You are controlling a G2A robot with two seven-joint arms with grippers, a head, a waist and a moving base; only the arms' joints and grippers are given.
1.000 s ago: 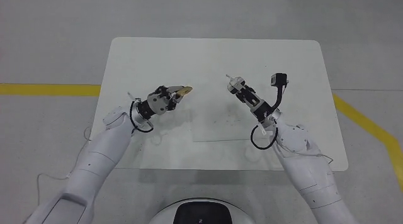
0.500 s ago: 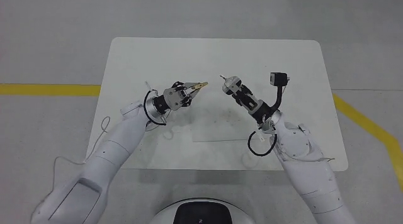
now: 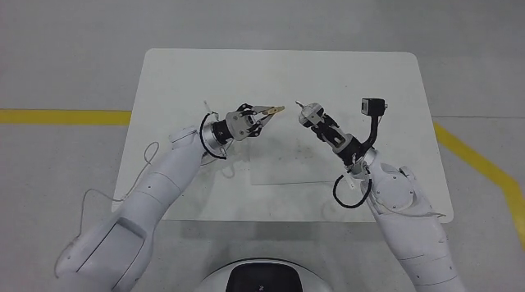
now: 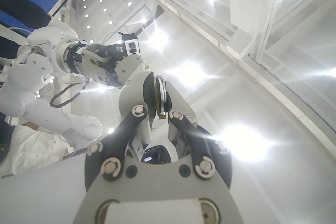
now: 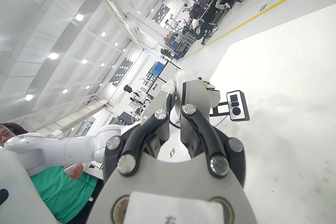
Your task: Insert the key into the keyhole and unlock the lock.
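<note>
My left gripper (image 3: 264, 114) is shut on a small brass padlock (image 3: 274, 111), held above the middle of the white table (image 3: 205, 70). In the left wrist view the padlock (image 4: 159, 100) stands edge-on between the fingers (image 4: 136, 93), its silver shackle towards the camera. My right gripper (image 3: 305, 114) hangs just to the right of the lock, a small gap apart, and is shut on a small pale item (image 5: 181, 78), apparently the key; most of it is hidden by the fingers. The right gripper (image 4: 123, 70) faces the lock in the left wrist view.
A thin, faint rectangular sheet (image 3: 287, 165) lies on the table below both grippers. Bare table surface stretches along the back and to both sides. A yellow floor line (image 3: 57, 116) runs past the table's left and right sides.
My left gripper has carried the padlock to the right, closing most of the gap to the right gripper. The right gripper shifted slightly, first left and then right.
</note>
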